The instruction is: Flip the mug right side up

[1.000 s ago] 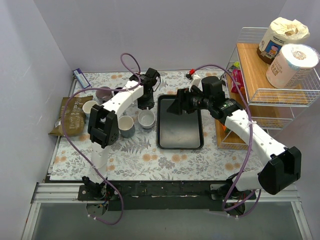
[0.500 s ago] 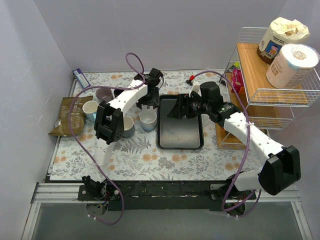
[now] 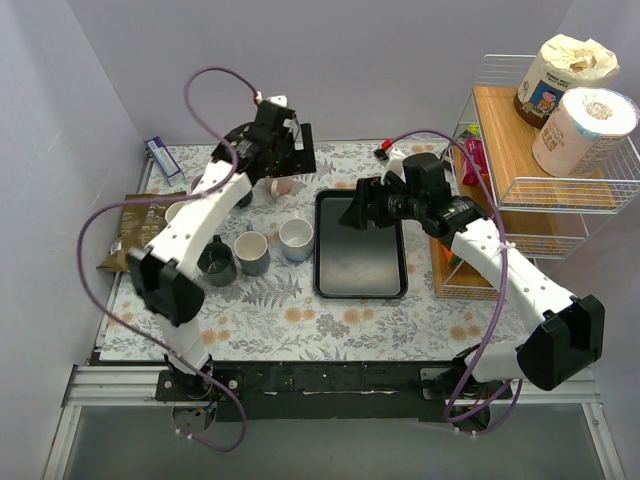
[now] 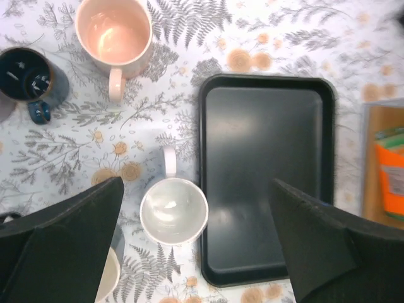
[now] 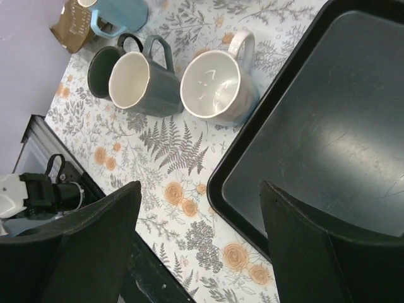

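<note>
Top external view. Left gripper (image 3: 284, 160) raised above the far side of the table (image 3: 270, 310), over a pink mug (image 3: 283, 187). Right gripper (image 3: 357, 212) above the far end of a black tray (image 3: 360, 285). The finger gap of either gripper cannot be read from here. In a row off the tray's left edge: white mug (image 3: 294, 238), grey-blue mug (image 3: 252, 250), dark green mug (image 3: 216, 263). Brown bag (image 3: 140, 232) at the left table edge. Wire rack (image 3: 560, 190) at the right, bearing two paper rolls (image 3: 585, 125).

Left wrist view. Fingers (image 4: 69, 240) spread wide, nothing between them. The pink mug stands on the cloth mouth up, its interior showing and its handle pointing toward the white mug, apart from it. A dark blue mug (image 4: 25, 76) sits near it; the top view shows this one only partly.

Right wrist view. Fingers (image 5: 88, 246) spread wide, empty, over the tray's corner. Shows the open mouths of the white, grey-blue and dark green mugs, the last two touching. A light-blue mug (image 5: 120, 14) sits just beside the brown bag. The pink mug lies outside this frame.
</note>
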### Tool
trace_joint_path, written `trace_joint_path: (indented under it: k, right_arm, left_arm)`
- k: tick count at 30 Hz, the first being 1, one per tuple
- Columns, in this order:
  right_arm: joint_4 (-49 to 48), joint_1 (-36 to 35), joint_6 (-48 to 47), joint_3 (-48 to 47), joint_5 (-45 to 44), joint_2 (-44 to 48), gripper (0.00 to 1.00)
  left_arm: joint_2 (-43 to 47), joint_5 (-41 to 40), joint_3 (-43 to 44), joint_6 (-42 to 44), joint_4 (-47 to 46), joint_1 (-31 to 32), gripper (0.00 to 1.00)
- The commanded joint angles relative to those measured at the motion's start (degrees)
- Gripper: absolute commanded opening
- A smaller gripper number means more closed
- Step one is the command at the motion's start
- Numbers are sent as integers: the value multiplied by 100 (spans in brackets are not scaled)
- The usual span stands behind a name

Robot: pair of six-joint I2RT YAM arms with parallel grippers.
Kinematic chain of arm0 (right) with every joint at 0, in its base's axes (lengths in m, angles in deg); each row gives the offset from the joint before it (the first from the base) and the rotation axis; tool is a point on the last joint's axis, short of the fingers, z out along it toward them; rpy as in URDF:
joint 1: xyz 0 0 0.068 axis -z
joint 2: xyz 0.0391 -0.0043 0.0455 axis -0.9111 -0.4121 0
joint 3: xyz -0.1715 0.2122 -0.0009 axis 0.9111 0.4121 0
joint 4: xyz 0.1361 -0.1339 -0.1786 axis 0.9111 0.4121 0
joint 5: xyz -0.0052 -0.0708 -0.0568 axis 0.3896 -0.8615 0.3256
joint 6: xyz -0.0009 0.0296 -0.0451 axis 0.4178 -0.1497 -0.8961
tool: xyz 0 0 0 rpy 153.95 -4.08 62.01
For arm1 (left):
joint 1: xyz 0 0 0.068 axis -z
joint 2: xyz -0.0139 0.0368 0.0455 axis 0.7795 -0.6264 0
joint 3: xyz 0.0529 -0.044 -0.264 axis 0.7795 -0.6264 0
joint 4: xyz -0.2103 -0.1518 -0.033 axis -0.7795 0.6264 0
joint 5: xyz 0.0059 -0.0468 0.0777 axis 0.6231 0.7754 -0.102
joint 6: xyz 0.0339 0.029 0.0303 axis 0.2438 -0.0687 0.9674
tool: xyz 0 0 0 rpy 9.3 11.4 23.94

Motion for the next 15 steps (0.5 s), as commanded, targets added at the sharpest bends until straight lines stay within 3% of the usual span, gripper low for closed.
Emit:
trace_joint_path:
  k: [1, 7, 13, 15]
  right_arm:
    - [135, -2, -360, -524, -370, 269, 82]
    - [398, -11, -703, -1087, -756, 656, 83]
    - [592, 7, -984, -1738, -1381, 1148, 83]
    - [505, 7, -1072, -1957, -1372, 1298, 84]
  left_arm:
    - [1960, 303, -955, 367, -892, -5, 98]
    - [3856, -39, -1632, 490, -956, 4, 98]
    - [5072, -452, -1879, 569, -658, -5, 98]
    - [5406, -925, -1792, 420, -543, 4, 98]
